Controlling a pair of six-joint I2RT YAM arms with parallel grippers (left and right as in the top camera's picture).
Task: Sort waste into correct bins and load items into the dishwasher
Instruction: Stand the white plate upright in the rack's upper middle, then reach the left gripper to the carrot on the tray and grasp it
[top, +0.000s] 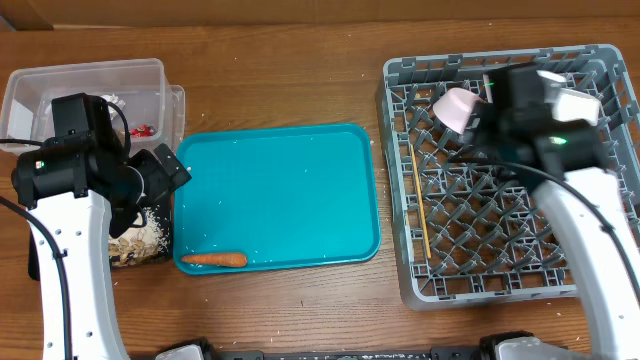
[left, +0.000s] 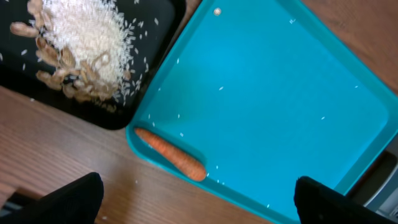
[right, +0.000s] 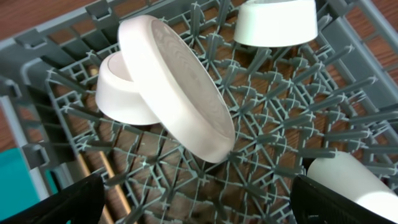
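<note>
An orange carrot (top: 212, 259) (left: 171, 154) lies at the front left corner of the teal tray (top: 290, 190). Rice and nuts (left: 81, 43) lie piled in the black tray (top: 165, 250). The clear tub (top: 90, 80) holds a red wrapper (top: 143, 131). My left gripper (top: 170, 172) (left: 199, 199) is open and empty above the teal tray's left edge. In the grey dish rack (top: 600, 250) (right: 280, 143), a white plate (right: 177, 96) leans on a bowl (right: 121, 90) (top: 457, 108). A second bowl (right: 277, 22) lies behind. Chopsticks (top: 420, 215) (right: 93, 168) lie at the rack's left. My right gripper (right: 199, 199) is open and empty above the rack floor.
The teal tray carries scattered rice grains (left: 217, 90). A white rounded object (right: 354, 183) shows at the lower right of the right wrist view; I cannot tell what it is. The right arm (top: 560, 140) covers part of the rack's back.
</note>
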